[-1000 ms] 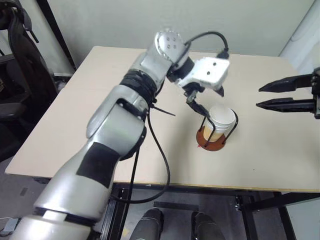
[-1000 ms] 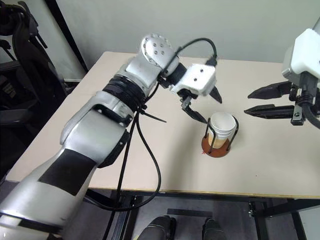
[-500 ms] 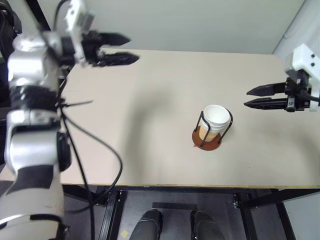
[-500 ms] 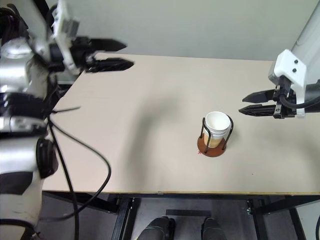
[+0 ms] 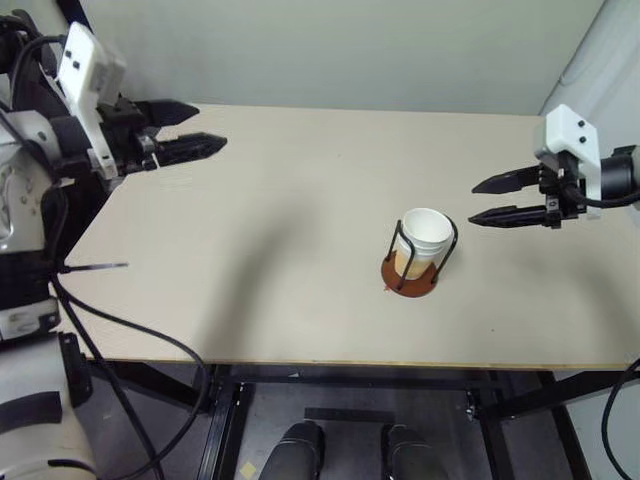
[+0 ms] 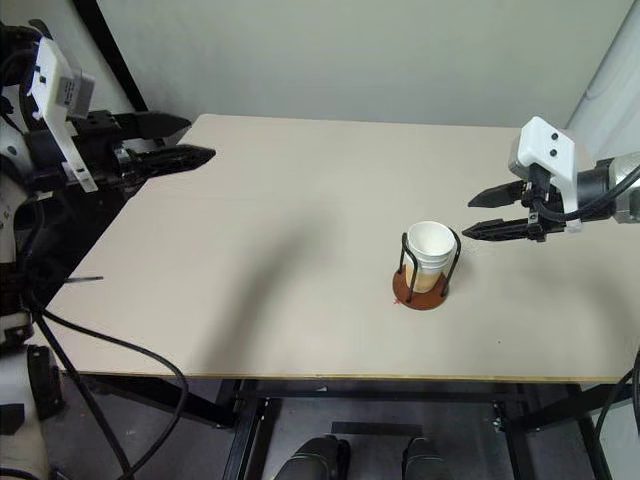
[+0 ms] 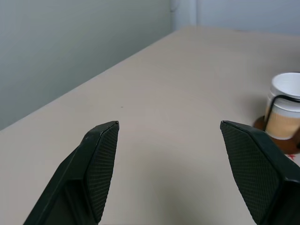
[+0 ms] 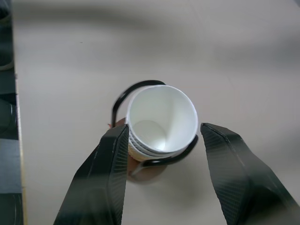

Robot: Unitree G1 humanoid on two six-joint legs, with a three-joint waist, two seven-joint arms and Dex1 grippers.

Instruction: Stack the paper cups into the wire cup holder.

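Head stereo pair looks down over the table [image 5: 250, 250]; wrist cams look along their fingers (both catch the wire cup holder [image 8: 140, 161]).

You see paper cups [image 6: 432, 252] nested upright in wire cup holder [image 6: 421, 289], right of centre on table [image 6: 280, 270]. Right gripper [image 6: 470, 215] just right of cup rim, fingers parted, apart from it. Left gripper [image 6: 200, 140] over far left corner, fingers spread, nothing between.

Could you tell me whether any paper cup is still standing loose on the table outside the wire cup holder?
No, the paper cups sit nested inside the wire cup holder.
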